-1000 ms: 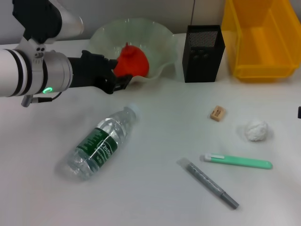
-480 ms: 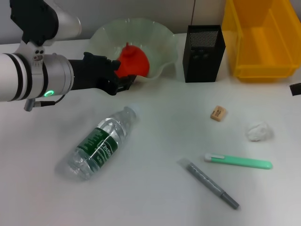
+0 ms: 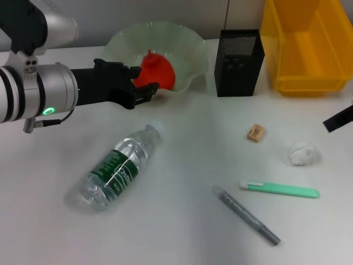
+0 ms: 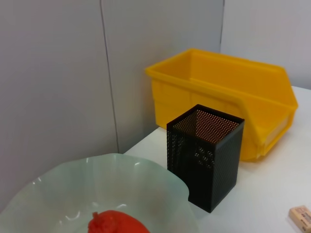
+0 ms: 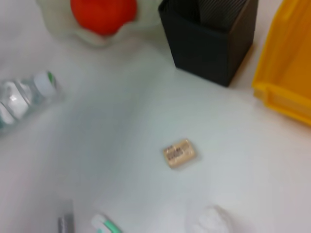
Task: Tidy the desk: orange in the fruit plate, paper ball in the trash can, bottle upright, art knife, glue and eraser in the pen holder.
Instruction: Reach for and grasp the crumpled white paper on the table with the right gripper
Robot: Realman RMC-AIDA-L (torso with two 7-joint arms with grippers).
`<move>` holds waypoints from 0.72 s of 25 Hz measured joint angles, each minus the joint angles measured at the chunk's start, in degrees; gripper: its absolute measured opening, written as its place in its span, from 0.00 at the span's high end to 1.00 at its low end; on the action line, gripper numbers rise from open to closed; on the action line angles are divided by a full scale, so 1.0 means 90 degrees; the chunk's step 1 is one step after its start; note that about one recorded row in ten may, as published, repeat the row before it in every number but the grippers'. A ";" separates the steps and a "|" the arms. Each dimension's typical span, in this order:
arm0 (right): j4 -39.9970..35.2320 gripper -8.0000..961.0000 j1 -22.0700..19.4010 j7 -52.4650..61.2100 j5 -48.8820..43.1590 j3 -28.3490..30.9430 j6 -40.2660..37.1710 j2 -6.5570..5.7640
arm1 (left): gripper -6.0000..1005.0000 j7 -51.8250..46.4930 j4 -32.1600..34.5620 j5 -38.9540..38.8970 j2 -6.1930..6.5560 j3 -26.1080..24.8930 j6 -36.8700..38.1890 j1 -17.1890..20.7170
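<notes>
The red-orange orange [image 3: 159,69] lies in the pale green fruit plate [image 3: 187,44]. My left gripper [image 3: 144,79] hangs at the plate's near-left rim, open, its fingers just beside the fruit. On its side lies the bottle [image 3: 118,168], cap toward the plate. The eraser [image 3: 255,133], paper ball [image 3: 301,153], green art knife [image 3: 278,189] and grey glue stick [image 3: 246,215] rest on the table. At the back stand the pen holder [image 3: 238,62] and the yellow trash can [image 3: 306,44]. Only a dark edge of my right gripper [image 3: 337,118] shows, above the paper ball.
The left wrist view shows the fruit plate [image 4: 121,179], orange [image 4: 116,223], pen holder [image 4: 206,155] and trash can [image 4: 223,92] against a grey wall. The right wrist view looks down on the eraser [image 5: 179,153], with the paper ball [image 5: 209,221] near it.
My left gripper has risen a little. The right arm has come further into view at the right edge.
</notes>
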 joint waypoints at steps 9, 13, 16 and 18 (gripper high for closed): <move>0.1093 0.27 0.0141 0.0062 -0.0391 -0.0641 0.1002 0.0082 | 0.50 0.0005 -0.0002 -0.0007 0.0009 -0.0022 -0.0001 -0.0001; 0.1547 0.27 0.0108 -0.0063 -0.0384 -0.0766 0.1564 0.0119 | 0.50 0.0007 -0.0001 -0.0010 0.0009 -0.0020 0.0013 -0.0019; 0.1801 0.27 0.0123 -0.0172 -0.0390 -0.0783 0.1820 0.0160 | 0.50 0.0013 0.0025 -0.0013 0.0014 -0.0018 0.0057 -0.0045; 0.1940 0.27 0.0147 -0.0233 -0.0410 -0.0787 0.1941 0.0170 | 0.50 0.0020 0.0045 -0.0014 0.0015 -0.0016 0.0078 -0.0052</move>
